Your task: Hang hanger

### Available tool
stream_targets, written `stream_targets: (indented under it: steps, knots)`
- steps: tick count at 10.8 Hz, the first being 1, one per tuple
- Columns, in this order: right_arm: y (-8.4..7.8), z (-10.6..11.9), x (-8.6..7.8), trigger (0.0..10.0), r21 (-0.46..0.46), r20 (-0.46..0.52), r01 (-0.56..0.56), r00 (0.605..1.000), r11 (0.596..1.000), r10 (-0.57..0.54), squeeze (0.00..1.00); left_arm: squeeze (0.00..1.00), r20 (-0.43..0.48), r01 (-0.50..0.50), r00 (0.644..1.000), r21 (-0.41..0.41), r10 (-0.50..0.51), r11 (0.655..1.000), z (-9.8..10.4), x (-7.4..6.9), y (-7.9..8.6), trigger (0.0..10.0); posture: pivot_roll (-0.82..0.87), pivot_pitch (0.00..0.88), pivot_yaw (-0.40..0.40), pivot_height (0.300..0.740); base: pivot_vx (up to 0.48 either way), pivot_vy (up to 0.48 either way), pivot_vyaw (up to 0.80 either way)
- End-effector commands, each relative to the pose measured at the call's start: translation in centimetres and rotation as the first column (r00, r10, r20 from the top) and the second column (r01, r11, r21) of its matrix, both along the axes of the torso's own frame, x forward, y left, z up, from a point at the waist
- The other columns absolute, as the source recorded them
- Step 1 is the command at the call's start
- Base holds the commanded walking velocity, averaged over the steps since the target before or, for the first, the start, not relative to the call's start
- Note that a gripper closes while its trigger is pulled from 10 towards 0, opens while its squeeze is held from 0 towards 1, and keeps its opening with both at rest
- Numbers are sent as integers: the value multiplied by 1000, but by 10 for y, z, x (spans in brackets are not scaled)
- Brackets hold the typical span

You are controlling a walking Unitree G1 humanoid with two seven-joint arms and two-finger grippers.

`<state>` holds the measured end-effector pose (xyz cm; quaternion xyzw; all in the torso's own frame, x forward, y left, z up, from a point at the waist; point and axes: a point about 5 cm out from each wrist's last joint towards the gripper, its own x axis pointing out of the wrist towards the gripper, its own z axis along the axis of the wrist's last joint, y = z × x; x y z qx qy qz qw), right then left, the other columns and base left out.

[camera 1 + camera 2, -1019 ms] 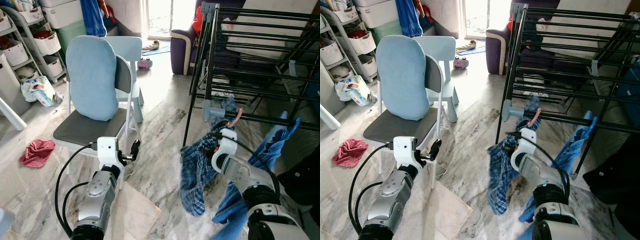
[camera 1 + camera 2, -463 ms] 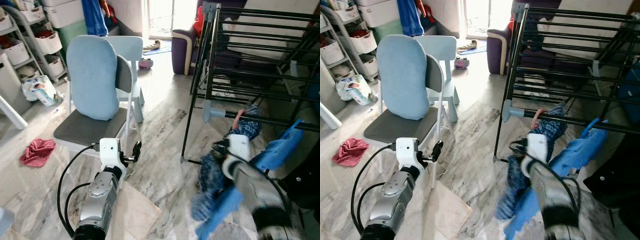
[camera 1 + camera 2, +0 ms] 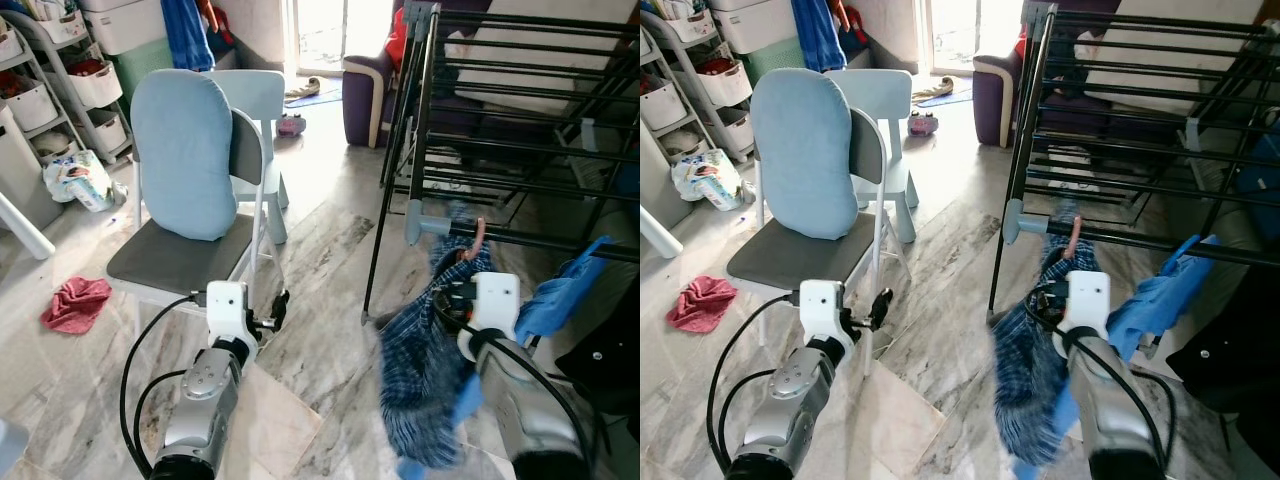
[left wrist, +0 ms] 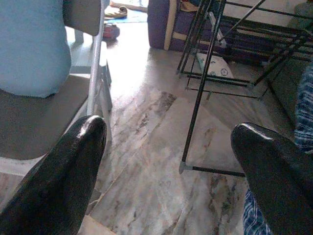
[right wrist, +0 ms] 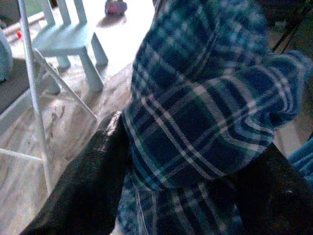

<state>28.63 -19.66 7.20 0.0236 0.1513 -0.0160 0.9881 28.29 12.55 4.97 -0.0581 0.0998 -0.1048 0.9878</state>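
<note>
1. I saw the right gripper (image 5: 171, 161) closed on the dark blue plaid shirt (image 3: 430, 370); its two black fingers (image 5: 83, 181) stood on both sides of the bunched cloth, close under the rail.
2. The pink plastic hanger hook (image 3: 477, 236) rose just above the fingers and touched the black metal rail of the drying rack (image 3: 540, 238), beside the grey plastic joint (image 3: 422, 224).
3. Compared with half a second before, the shirt had dropped from a swung-out position and hung straight down below the fingers, less blurred. One second before, the hook was already near the same rail.
4. I judged that the hook was now over the rail, or almost, so the hanging step looked nearly finished; I could not confirm that it carried the weight.
5. The light blue cloth (image 3: 560, 295) hung on the rail on the far side of the fingers.
6. The left gripper (image 4: 166, 166) stayed open and idle, its fingers wide apart and holding nothing, with the grey seat of the white chair (image 3: 180, 255) beyond one finger.
</note>
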Motion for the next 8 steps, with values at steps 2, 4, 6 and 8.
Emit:
stream_targets:
  steps: [2, 4, 6, 8]
  knots:
    - [2, 9, -6, 10000, 4, 58, -40, 998, 999, 39, 1000, 0, 1, -2, 1000, 26, 2, 1000, 0, -1, 1, 10000, -142, 0, 37, 740, 0, 0, 0]
    - [2, 8, -13, 10000, 50, 77, -24, 997, 998, 20, 1000, 0, -5, 7, 1000, 34, -7, 999, -3, -4, 0, 10000, -143, 0, 36, 740, 0, 0, 0]
    - [3, 10, -16, 10000, 45, 84, -27, 996, 999, 23, 1000, 0, -10, 12, 1000, 38, -12, 999, -3, -4, -2, 10000, -146, 0, 38, 740, 0, 0, 0]
    - [1, 9, -17, 10000, 43, 81, -27, 996, 999, 23, 1000, 0, -14, 11, 1000, 49, -10, 999, -4, -5, -1, 10000, -145, 0, 33, 740, -127, 0, 0]
